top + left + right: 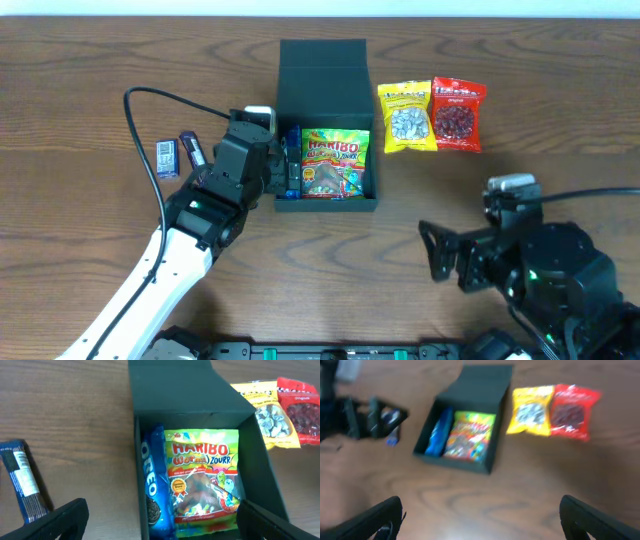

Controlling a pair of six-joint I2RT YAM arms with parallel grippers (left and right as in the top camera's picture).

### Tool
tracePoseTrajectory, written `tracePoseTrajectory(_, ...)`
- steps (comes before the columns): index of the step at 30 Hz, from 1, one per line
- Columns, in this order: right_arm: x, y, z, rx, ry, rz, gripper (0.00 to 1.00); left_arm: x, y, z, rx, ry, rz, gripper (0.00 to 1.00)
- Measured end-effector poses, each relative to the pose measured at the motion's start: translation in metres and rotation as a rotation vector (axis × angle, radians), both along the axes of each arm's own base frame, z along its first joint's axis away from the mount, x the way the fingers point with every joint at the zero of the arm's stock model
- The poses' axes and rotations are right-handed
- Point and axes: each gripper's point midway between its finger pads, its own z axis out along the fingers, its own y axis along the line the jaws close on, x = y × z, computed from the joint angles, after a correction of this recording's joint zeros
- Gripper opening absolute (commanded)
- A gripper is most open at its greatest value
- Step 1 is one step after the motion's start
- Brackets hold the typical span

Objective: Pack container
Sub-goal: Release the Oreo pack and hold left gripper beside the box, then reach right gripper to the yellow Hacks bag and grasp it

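Note:
The dark green container (pixel 324 75) stands open at the table's middle back, its flap lid tilted back. Inside lie a Haribo bag (pixel 333 162) and a blue Oreo pack (pixel 292 160) on edge along the left wall; both show in the left wrist view, the Haribo bag (pixel 202 480) and the Oreo pack (pixel 152 485). My left gripper (pixel 275 165) is open at the container's left wall, holding nothing. My right gripper (pixel 440 255) is open and empty over bare table at the front right. A yellow snack bag (pixel 406 115) and a red snack bag (pixel 459 112) lie right of the container.
Two small blue wrapped bars (pixel 167 157) (pixel 192 148) lie left of the left arm; one shows in the left wrist view (pixel 22 482). The left arm's black cable (pixel 150 130) loops over the table's left side.

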Motion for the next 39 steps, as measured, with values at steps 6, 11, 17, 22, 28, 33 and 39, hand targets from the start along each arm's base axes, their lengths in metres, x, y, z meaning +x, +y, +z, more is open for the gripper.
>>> tracePoseTrajectory(6, 0.06, 0.007, -0.031, -0.146, 0.064, -0.128, 0.98, 0.0, 0.0, 0.0, 0.001, 0.001, 0.0, 0.95)
tracePoseTrajectory(11, 0.115, 0.013, -0.074, -0.222, 0.147, -0.211, 0.92, 0.0, 0.0, 0.0, 0.001, 0.001, 0.0, 0.95)
tracePoseTrajectory(17, 0.18, -0.01, -0.104, -0.208, 0.148, -0.315, 0.96, 0.0, 0.0, 0.0, 0.001, 0.001, 0.0, 0.95)
tracePoseTrajectory(22, 0.222, -0.021, -0.125, -0.185, 0.135, -0.302, 0.97, 0.0, 0.001, 0.0, 0.001, 0.002, 0.001, 0.95)
tracePoseTrajectory(28, 0.252, -0.01, -0.175, -0.2, 0.179, -0.212, 0.94, 0.0, 0.0, 0.0, 0.001, 0.002, 0.001, 0.95)
tracePoseTrajectory(33, 0.262, -0.004, -0.232, -0.247, 0.259, -0.167, 0.85, 0.0, 0.0, 0.0, 0.001, 0.001, 0.001, 0.95)
tracePoseTrajectory(39, 0.265, -0.004, -0.274, -0.273, 0.318, -0.157, 0.83, 0.0, 0.0, 0.0, 0.001, 0.002, 0.001, 0.96)
